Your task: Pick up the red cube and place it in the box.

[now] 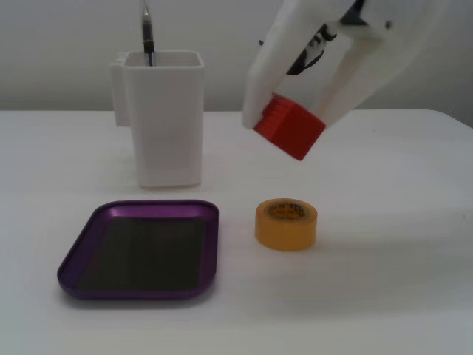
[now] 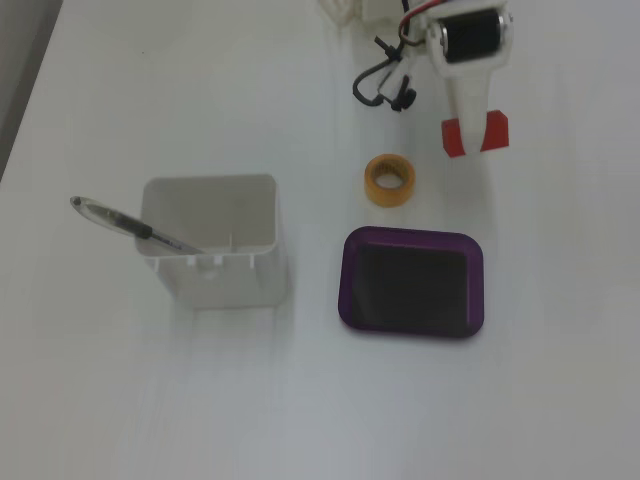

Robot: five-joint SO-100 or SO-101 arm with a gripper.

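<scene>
Red cube in jaws, above yellow tape roll

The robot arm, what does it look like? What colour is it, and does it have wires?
The arm is made of white plastic. Its claw has two chunky white fingers that get narrower toward the tips. In a fixed view from above, a dark, rounded motor sits in the white housing, and black and red wires loop out beside it. No writing or stickers show on it.
</scene>
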